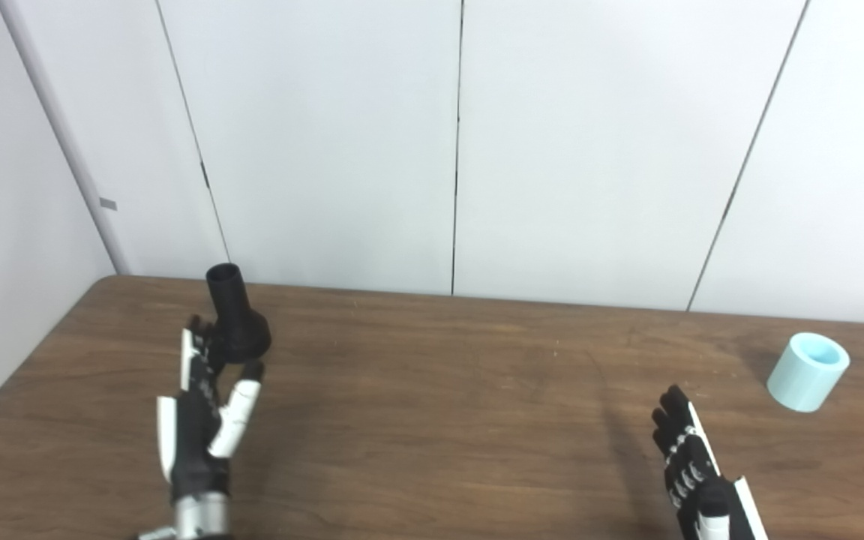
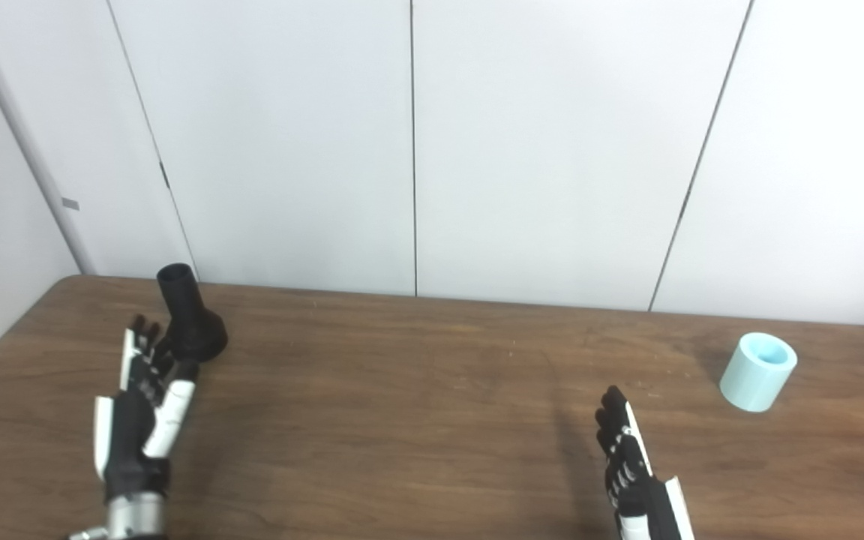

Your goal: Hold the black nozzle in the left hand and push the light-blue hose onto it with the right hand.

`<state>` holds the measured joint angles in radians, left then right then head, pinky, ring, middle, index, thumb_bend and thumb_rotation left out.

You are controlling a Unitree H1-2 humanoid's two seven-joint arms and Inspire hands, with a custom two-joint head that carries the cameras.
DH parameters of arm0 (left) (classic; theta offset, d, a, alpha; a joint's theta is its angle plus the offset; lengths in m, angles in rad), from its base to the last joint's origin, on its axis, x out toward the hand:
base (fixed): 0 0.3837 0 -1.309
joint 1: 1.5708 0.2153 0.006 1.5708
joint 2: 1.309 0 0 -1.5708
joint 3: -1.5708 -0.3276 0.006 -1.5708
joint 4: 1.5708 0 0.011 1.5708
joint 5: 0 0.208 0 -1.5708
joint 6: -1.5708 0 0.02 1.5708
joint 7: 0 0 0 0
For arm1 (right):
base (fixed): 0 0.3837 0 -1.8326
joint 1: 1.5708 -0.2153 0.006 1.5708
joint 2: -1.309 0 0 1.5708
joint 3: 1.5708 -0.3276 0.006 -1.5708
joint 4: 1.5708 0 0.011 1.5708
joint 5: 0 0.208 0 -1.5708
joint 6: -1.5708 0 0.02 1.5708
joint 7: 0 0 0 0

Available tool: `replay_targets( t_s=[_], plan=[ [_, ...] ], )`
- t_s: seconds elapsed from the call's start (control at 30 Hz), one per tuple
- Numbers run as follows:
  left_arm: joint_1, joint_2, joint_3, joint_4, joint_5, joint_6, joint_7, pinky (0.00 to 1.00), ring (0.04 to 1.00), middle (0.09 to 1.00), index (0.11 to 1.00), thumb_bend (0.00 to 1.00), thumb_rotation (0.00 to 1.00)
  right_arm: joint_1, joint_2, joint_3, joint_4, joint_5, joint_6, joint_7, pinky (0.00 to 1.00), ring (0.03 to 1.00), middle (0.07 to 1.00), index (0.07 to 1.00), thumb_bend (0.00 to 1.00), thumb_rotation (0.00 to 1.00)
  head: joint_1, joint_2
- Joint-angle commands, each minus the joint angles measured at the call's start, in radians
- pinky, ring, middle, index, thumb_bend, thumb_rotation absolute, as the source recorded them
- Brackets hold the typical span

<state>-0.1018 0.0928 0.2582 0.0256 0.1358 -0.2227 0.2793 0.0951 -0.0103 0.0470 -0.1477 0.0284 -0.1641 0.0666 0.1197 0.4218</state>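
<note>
The black nozzle (image 1: pixel 235 316) stands upright on the wooden table (image 1: pixel 447 390) at the far left, narrow end up. My left hand (image 1: pixel 205 409) is open just in front of it, fingertips at its wide base, not holding it. The light-blue hose piece (image 1: pixel 808 371), a short hollow cylinder, stands at the far right of the table. My right hand (image 1: pixel 691 465) is open near the front edge, well short and left of the hose. Both also show in the right eye view: nozzle (image 2: pixel 188 324), hose (image 2: pixel 758 372).
White wall panels (image 1: pixel 447 142) rise directly behind the table's back edge. The table's left edge runs close to the nozzle.
</note>
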Motion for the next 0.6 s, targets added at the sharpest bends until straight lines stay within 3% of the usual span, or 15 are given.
replay_targets(
  t_s=[0.0,0.07,0.13,0.2,0.23,0.27,0.3,0.37,0.57],
  plan=[
    [-0.037,0.023,0.010,0.013,0.002,-0.038,0.015,0.69,0.791,0.978,1.000,0.67,0.68,0.052,0.012,0.009,0.080,0.003,-0.020,0.000,1.00,1.000,1.000,1.000,0.78,1.00,0.002,0.002],
    [-0.053,0.036,0.018,0.035,-0.008,-0.041,0.017,0.75,0.798,0.978,1.000,0.67,0.68,0.052,0.011,0.009,0.079,0.003,-0.020,0.001,1.00,1.000,1.000,1.000,0.78,1.00,0.002,0.003],
    [-0.077,0.054,0.028,0.065,-0.016,-0.043,0.020,0.69,0.519,0.967,1.000,0.69,0.65,0.054,0.010,0.009,0.077,0.003,-0.018,0.002,1.00,1.000,1.000,1.000,0.78,1.00,-0.001,0.003],
    [-0.103,0.085,0.032,0.105,-0.001,-0.039,0.024,0.67,0.448,0.961,1.000,0.70,0.64,0.056,0.012,0.011,0.075,0.000,-0.017,0.001,1.00,1.000,1.000,1.000,0.78,1.00,-0.006,0.005],
    [-0.116,0.106,0.032,0.130,0.016,-0.034,0.026,0.79,0.736,0.965,1.000,0.69,0.65,0.057,0.013,0.012,0.075,-0.001,-0.017,0.001,1.00,1.000,1.000,1.000,0.78,1.00,-0.006,0.004],
    [-0.126,0.123,0.030,0.151,0.033,-0.028,0.030,0.89,0.865,0.965,1.000,0.70,0.65,0.058,0.013,0.013,0.074,-0.001,-0.017,0.001,1.00,1.000,1.000,1.000,0.78,1.00,-0.010,0.006],
    [-0.135,0.140,0.027,0.173,0.054,-0.022,0.036,0.95,0.931,0.964,1.000,0.70,0.66,0.059,0.013,0.013,0.073,-0.001,-0.016,0.001,1.00,1.000,1.000,1.000,0.78,1.00,-0.011,0.006],
    [-0.155,0.167,0.020,0.213,0.089,-0.012,0.050,0.99,0.986,0.959,1.000,0.69,0.65,0.062,0.014,0.015,0.068,-0.001,-0.014,0.001,1.00,1.000,1.000,1.000,0.78,1.00,-0.011,0.008],
    [-0.214,0.227,-0.007,0.317,0.128,-0.006,0.061,1.00,1.000,0.958,0.989,0.69,0.60,0.065,0.015,0.016,0.061,-0.002,-0.009,0.001,1.00,1.000,1.000,1.000,0.79,1.00,-0.015,0.012]
  ],
)
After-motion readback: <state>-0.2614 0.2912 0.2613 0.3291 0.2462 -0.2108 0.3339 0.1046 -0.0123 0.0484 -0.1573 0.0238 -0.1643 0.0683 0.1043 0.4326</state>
